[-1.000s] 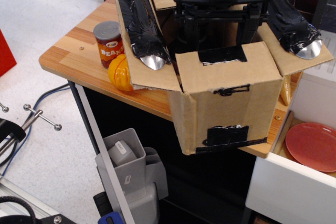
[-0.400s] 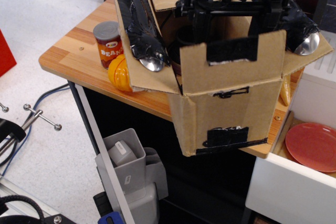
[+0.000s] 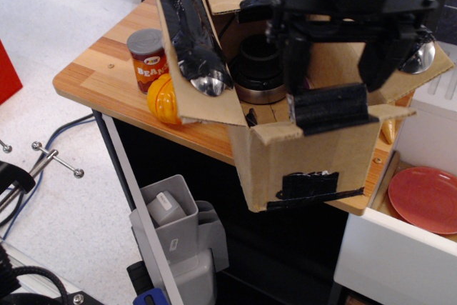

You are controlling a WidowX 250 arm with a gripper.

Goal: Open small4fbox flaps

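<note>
Pincer (image 3: 334,48) spread wide, one finger (image 3: 296,58) behind the near flap (image 3: 325,116) of the small4fbox (image 3: 310,158) at the table's (image 3: 93,69) front-right corner — my worry is pressing harder drags the box off that edge.

The black gripper (image 3: 334,58) hung from the top of the view, its wide crossbar lying level and its body rising out of the picture above. Two dark fingers (image 3: 295,58) pointed straight down from the crossbar, well apart from each other, so the jaws stood spread wide. The one on the left of the view was slim; the one on the right looked broader. The arm itself above the gripper was cut off by the picture's edge.
</note>
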